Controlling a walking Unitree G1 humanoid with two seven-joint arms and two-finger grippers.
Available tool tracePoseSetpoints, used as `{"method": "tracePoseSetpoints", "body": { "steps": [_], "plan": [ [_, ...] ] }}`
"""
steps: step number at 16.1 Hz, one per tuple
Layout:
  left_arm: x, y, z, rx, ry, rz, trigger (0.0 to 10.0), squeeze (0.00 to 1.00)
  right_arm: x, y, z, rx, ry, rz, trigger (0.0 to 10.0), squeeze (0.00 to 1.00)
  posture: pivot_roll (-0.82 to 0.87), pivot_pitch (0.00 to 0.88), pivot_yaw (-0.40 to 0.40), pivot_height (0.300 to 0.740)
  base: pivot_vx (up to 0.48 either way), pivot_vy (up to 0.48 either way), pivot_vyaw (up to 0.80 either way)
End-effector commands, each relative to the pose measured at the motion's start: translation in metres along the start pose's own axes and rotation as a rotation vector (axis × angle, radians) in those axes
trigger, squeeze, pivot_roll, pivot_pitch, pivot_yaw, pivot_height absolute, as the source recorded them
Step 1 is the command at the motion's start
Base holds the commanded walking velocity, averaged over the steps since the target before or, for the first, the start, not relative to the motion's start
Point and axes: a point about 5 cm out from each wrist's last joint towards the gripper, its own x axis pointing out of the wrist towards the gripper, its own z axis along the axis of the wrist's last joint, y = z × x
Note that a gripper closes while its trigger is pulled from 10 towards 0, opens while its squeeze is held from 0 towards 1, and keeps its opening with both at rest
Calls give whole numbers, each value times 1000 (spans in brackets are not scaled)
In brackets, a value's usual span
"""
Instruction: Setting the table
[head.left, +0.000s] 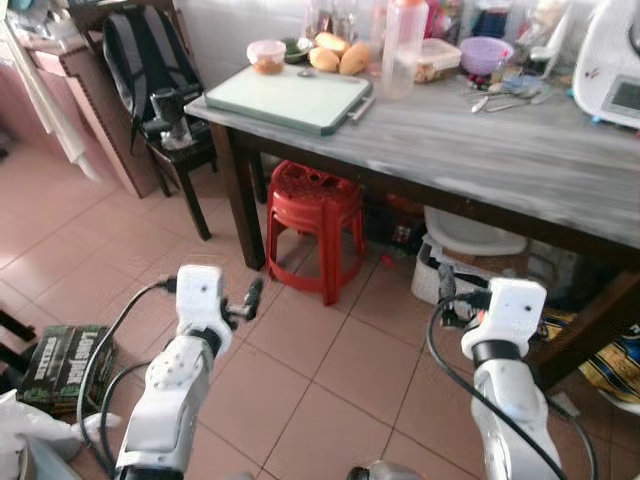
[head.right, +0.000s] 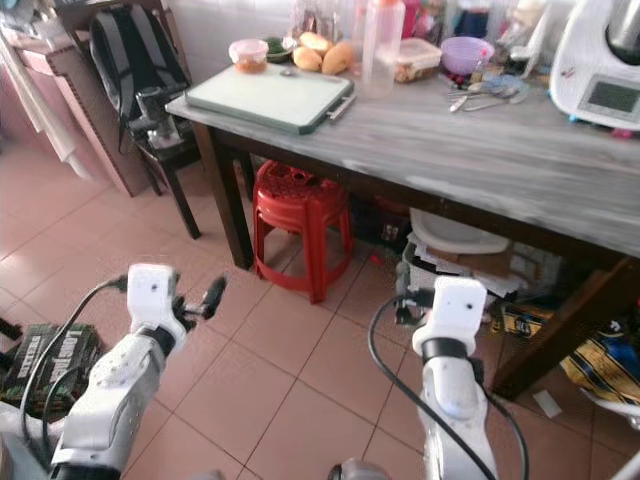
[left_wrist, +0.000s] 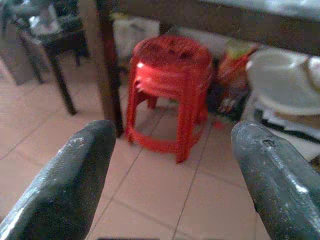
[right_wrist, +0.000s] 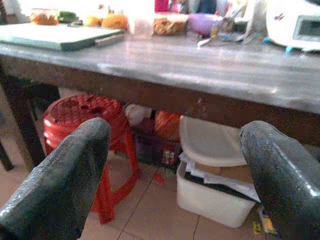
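Note:
A grey-topped table (head.left: 520, 150) on dark legs stands ahead of me. On its left end lies a pale green board (head.left: 290, 97), with a small lidded bowl of food (head.left: 266, 55) and yellow fruits (head.left: 340, 55) behind it. Further along are a clear bottle (head.left: 402, 45), a lidded container (head.left: 437, 60), a purple bowl (head.left: 485, 52) and loose cutlery (head.left: 505, 98). My left gripper (head.left: 250, 298) hangs high over the floor tiles, open and empty, facing the stool. My right gripper (head.left: 443, 285) is open and empty too, in front of the table edge.
A red plastic stool (head.left: 315, 215) sits under the table by its left leg. A white lidded bin (head.left: 470, 250) is under the middle. A dark chair with a backpack (head.left: 150, 60) stands left. A white appliance (head.left: 612, 70) is on the right end. A green box (head.left: 65, 365) lies on the floor.

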Motion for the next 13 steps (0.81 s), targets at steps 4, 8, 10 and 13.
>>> {"method": "tracePoseSetpoints", "body": {
  "steps": [4, 8, 10, 13],
  "plan": [
    [-9, 6, 2, -103, -56, 106, 10000, 0, -6, -9, -1, -25, 23, 5, 10000, 0, -53, 0, -22, 740, 0, 0, 0],
    [-10, -6, 24, -201, -249, 79, 10000, 0, 5, -5, 12, -19, -9, 50, 10000, 0, -50, 0, -74, 740, 0, 0, 0],
    [-10, -9, 29, -187, -266, 61, 10000, 0, 7, -4, 12, 6, -8, 31, 10000, 0, -49, 0, -59, 740, 0, 0, 0],
    [-7, -10, 27, -149, -233, 40, 10000, 0, 1, -1, 9, 21, 16, 7, 10000, 0, -53, 0, -31, 740, 0, 0, -692]
  ]
}}
